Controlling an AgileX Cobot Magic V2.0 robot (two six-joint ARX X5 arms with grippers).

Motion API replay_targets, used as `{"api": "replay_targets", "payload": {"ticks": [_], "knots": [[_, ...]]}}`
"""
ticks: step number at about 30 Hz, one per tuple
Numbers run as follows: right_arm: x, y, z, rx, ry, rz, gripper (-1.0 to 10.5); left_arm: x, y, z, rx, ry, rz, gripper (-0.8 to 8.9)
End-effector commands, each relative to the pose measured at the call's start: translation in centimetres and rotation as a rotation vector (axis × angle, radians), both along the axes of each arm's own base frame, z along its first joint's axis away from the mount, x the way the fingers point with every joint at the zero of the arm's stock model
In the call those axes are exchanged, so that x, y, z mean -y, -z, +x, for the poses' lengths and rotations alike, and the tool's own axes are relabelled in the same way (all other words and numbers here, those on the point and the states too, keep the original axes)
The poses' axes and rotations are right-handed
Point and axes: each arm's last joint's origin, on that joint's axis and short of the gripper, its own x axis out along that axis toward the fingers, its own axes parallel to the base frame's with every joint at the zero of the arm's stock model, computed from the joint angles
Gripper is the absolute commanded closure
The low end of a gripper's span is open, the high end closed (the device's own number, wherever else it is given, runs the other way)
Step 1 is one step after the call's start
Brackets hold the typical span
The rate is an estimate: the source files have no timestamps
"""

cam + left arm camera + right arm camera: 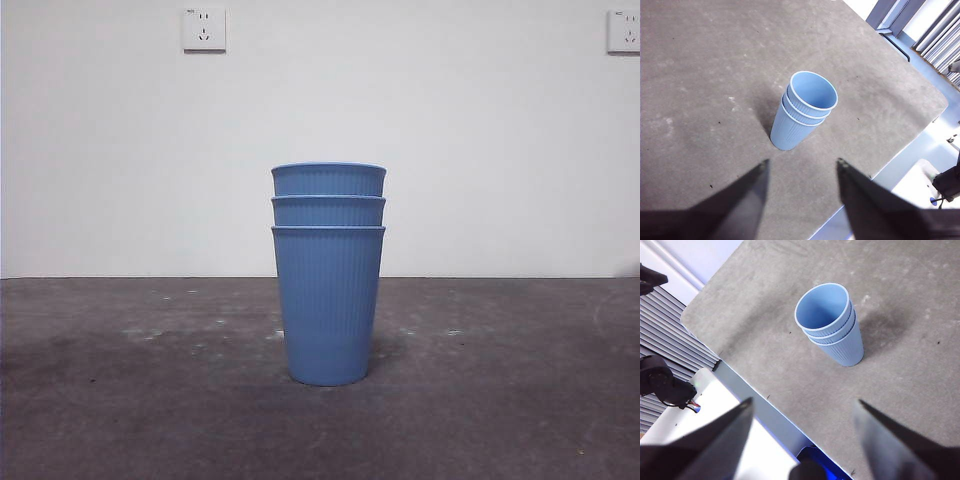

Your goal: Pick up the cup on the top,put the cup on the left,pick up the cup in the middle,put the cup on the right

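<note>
Three blue ribbed cups are nested in one upright stack at the middle of the table. The top cup sits in the middle cup, which sits in the bottom cup. The stack also shows in the left wrist view and the right wrist view. My left gripper is open and empty, high above the table and apart from the stack. My right gripper is open and empty, also high and apart from the stack. Neither gripper shows in the front view.
The grey table stretches to both sides of the stack. Its edge shows in the left wrist view and its other edge in the right wrist view. A white wall with two sockets stands behind.
</note>
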Motion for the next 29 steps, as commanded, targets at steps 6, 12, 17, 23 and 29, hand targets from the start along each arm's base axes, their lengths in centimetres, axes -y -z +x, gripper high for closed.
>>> {"api": "replay_targets", "payload": {"ticks": [6, 12, 17, 23, 29], "knots": [[-0.1, 0.0, 0.4, -0.019, 0.007, 0.009, 4.6, 0.1, -1.3, 1.1, -0.016, -0.016, -0.035, 1.89], [-0.2, 0.3, 1.0, -0.043, 0.007, 0.004, 4.6, 1.0, -4.0, 3.4, -0.012, -0.014, 0.025, 1.89], [-0.3, 0.4, 1.5, -0.057, 0.009, 0.003, 4.7, 3.2, -5.4, 6.5, -0.041, 0.044, 0.082, 1.90], [-0.3, 0.5, 1.7, -0.066, 0.010, 0.000, 4.7, 7.3, -4.6, 10.4, -0.106, 0.094, 0.207, 1.91], [-0.3, 0.5, 1.7, -0.066, 0.010, 0.000, 4.7, 11.6, -2.2, 14.0, -0.168, 0.116, 0.334, 1.91]]}}
